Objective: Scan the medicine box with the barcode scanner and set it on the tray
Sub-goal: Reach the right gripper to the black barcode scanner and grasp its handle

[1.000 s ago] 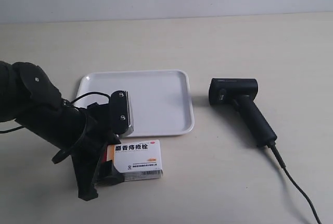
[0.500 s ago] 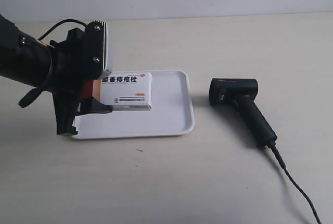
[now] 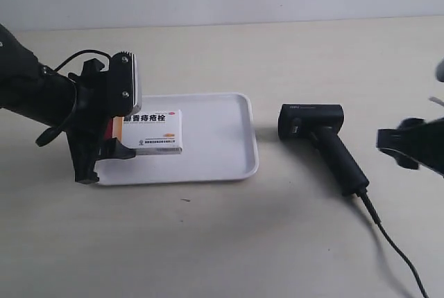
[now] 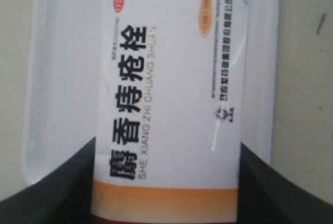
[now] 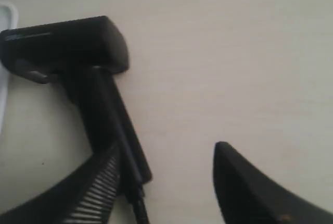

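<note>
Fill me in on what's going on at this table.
The left gripper holds the medicine box by its striped end over the tray. The right gripper, open, hovers by the handle of the barcode scanner, which lies untouched on the table beside the tray. No scan is under way yet.

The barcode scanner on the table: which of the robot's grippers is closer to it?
The right gripper. It hangs open just beside the barcode scanner's handle, not touching. The left gripper is across the tray, holding the medicine box.
</note>
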Tool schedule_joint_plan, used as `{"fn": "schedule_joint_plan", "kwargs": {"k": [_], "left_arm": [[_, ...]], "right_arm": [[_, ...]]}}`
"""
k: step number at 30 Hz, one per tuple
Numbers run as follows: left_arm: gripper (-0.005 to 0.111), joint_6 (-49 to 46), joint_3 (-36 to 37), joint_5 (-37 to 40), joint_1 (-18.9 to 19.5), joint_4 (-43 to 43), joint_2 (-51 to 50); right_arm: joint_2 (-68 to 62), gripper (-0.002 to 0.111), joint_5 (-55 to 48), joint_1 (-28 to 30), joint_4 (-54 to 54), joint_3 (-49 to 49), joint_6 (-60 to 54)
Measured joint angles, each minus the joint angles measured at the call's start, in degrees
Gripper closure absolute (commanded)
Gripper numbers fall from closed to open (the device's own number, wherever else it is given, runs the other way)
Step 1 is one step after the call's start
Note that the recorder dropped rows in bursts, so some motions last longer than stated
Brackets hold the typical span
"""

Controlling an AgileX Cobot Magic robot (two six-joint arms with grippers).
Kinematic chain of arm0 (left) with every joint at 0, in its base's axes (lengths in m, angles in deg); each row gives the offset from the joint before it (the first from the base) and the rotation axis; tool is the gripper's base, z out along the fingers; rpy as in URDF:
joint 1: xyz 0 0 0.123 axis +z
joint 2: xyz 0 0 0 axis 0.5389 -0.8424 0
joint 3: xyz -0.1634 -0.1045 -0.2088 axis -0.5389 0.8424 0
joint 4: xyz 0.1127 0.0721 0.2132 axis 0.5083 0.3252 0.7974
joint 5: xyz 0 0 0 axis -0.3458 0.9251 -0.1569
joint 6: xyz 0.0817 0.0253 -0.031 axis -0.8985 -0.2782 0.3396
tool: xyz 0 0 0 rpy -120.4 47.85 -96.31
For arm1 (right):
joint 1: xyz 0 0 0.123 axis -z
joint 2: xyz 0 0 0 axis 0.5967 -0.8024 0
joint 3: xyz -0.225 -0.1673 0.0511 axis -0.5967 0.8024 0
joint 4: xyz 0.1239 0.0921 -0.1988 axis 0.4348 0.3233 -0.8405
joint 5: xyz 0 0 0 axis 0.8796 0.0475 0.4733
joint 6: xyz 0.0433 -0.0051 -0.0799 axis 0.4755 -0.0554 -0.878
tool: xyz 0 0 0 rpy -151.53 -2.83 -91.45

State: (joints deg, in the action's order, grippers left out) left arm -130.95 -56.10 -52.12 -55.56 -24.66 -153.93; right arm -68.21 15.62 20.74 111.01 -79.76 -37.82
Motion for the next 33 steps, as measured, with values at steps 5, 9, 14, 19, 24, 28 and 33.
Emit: {"fn": "schedule_joint_plan", "kwargs": {"k": [5, 9, 14, 19, 24, 28, 33], "left_arm": [[0.107, -0.4, -0.6, -0.7, 0.1, -0.9, -0.2], [0.107, -0.5, -1.6, 1.3, 0.2, -2.0, -0.2], [0.107, -0.5, -1.7, 1.7, 0.8, -2.2, -0.2], [0.107, -0.6, -1.7, 1.8, 0.8, -2.4, -0.2], [0.107, -0.7, -1.7, 1.8, 0.8, -2.5, -0.2], [0.107, -0.7, -1.7, 1.8, 0.8, -2.5, -0.3], [0.107, -0.7, -1.7, 1.9, 0.9, -2.5, -0.4]], "right_arm": [[-10.0, 0.022, 0.7, -6.2, 0.3, -7.4, -4.8], [-19.0, 0.019, 1.8, -7.7, 0.3, -12.1, -6.6], [-27.4, 0.019, 3.6, -7.8, 0.3, -17.1, -7.5], [-33.2, 0.020, 3.3, -7.9, 0.3, -20.9, -7.9], [-36.4, 0.047, 4.7, -8.1, 0.3, -23.2, -8.1], [-37.0, 0.095, 6.4, -8.1, 0.3, -23.3, -8.3], [-30.7, 0.108, -1.0, -8.1, -1.3, -23.3, -12.0]]}}
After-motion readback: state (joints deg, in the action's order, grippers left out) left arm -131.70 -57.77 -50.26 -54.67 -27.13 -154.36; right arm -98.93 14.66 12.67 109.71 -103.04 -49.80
